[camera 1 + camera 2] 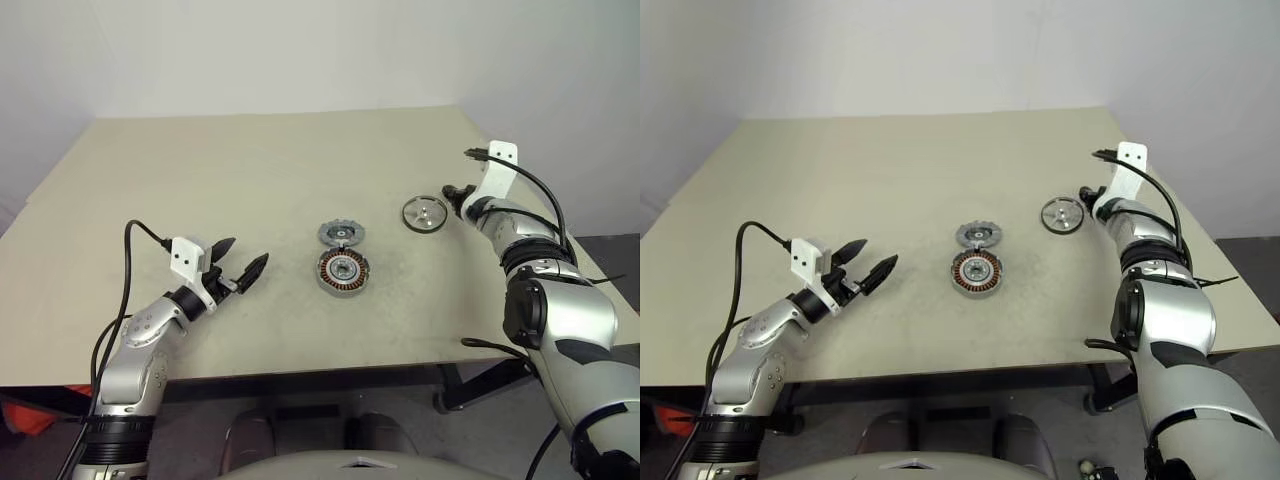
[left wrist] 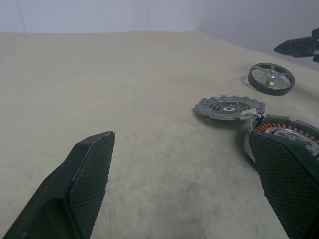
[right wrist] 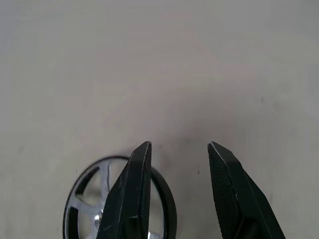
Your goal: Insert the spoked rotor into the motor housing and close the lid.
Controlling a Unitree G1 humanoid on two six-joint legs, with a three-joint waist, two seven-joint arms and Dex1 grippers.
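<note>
I've got the right pincer [image 3: 177,149] parted, empty, hovering just beside the spoked rotor [image 1: 425,214] – next I'd centre over the rim, drop, pinch across it; rotor lies flat on the counter [image 1: 250,170], hub up, round so no long axis; motor housing [image 1: 343,271] sits mid-counter w/ lid [image 1: 340,234] touching; left pincer [image 1: 240,262] released, idle.
</note>
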